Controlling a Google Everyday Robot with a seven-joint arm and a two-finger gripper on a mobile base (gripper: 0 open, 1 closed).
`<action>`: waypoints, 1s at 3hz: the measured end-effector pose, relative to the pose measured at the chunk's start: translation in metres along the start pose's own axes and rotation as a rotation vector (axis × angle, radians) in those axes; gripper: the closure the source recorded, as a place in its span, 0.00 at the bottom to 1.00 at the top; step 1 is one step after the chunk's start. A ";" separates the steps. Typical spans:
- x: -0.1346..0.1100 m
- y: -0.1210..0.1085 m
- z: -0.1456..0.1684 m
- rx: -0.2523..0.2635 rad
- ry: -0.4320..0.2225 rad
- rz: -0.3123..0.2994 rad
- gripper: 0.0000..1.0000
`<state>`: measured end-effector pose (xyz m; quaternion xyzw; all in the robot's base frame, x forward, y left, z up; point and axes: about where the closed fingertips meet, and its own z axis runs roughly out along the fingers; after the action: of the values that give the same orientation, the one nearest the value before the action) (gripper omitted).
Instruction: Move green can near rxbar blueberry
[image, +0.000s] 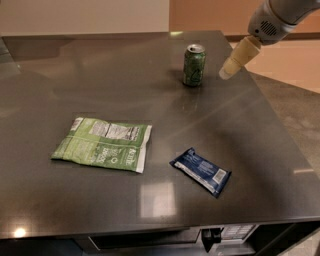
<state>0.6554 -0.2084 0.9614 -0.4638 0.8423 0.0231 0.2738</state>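
The green can stands upright on the dark grey table, toward the back and right of the middle. The rxbar blueberry, a flat navy wrapper with a white patch at its right end, lies near the front right. It is well in front of the can and apart from it. My gripper hangs at the upper right, coming down from the pale arm. Its cream tip is just right of the can at about the can's height. It does not touch the can and holds nothing.
A flat green-and-white chip bag lies left of the middle. The table's right edge runs close behind the gripper, with floor beyond it. The front edge is below the bar.
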 end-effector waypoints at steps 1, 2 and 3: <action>-0.016 -0.005 0.040 -0.026 -0.050 0.042 0.00; -0.031 -0.007 0.069 -0.043 -0.096 0.069 0.00; -0.041 -0.015 0.087 -0.022 -0.131 0.096 0.00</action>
<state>0.7230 -0.1598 0.9107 -0.4235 0.8435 0.0756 0.3217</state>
